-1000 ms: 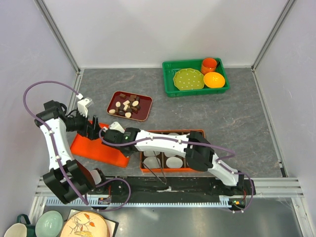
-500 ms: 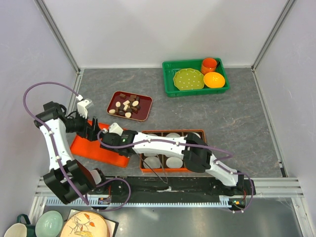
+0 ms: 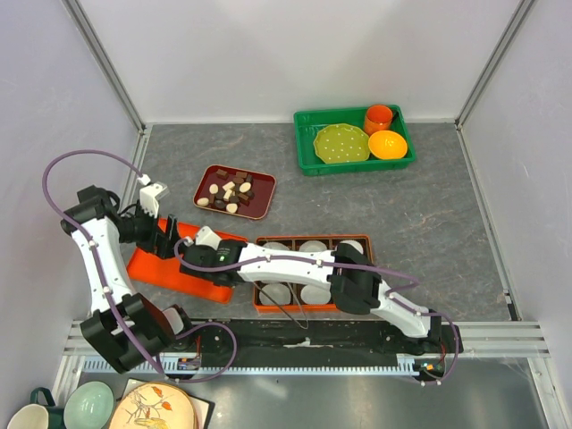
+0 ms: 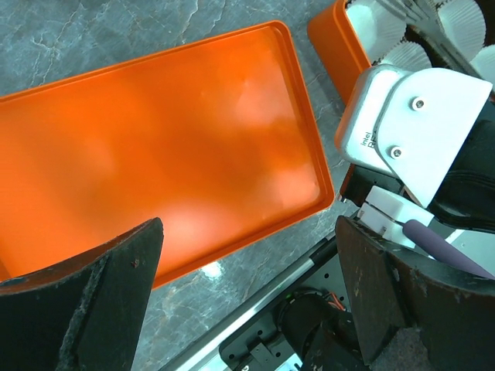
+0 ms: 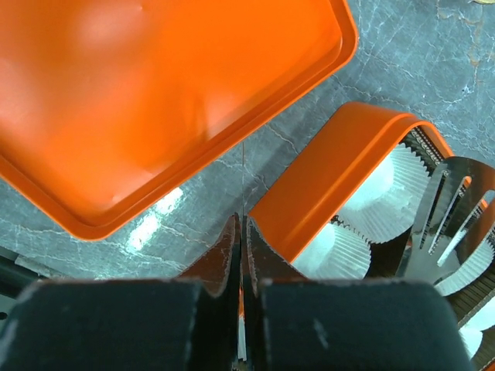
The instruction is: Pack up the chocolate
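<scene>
The chocolate [image 3: 231, 189], dark brown cubes and cream ovals, lies in a dark red tray [image 3: 260, 208] at the middle left. An orange box [image 3: 295, 307] with white paper cups [image 5: 387, 193] stands near the front. A flat orange lid [image 3: 174, 268] lies to its left. My left gripper [image 3: 167, 234] is open and empty above the lid [image 4: 155, 139]. My right gripper [image 3: 188, 253] is shut, and its tips [image 5: 241, 232] hang over the bare strip between the lid [image 5: 139, 93] and the box's left end [image 5: 332, 178]. I see nothing held in it.
A green basket [image 3: 308, 165] with a green plate, an orange cup and an orange bowl stands at the back right. The right arm's white wrist camera [image 4: 410, 124] is close beside my left gripper. Bowls and a plate [image 3: 152, 407] sit below the front rail.
My right gripper has turned a little, but its tips have hardly moved. My left gripper has hardly moved.
</scene>
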Available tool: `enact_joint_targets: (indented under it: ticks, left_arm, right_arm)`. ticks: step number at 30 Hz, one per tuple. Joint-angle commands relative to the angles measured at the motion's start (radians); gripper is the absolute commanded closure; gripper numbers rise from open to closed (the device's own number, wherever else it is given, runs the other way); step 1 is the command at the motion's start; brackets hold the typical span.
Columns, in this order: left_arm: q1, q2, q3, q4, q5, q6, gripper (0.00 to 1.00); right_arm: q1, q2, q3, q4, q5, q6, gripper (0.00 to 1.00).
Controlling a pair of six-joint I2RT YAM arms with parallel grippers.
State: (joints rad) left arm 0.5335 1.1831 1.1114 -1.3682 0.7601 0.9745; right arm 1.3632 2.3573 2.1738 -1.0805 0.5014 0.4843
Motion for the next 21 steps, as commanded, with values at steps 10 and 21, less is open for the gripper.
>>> enact_joint_targets:
  ticks: [10,21]
  left_arm:
    - [0.029,0.013,0.162,-0.051,0.194,-0.002,0.01]
    - [0.039,0.010,0.289,0.030,0.266,-0.163,0.01]
  right_arm:
    - [0.108,-0.202,-0.126,0.286,-0.149,-0.122,1.00]
    - [0.034,-0.369,-0.341,0.390,-0.207,-0.076,1.00]
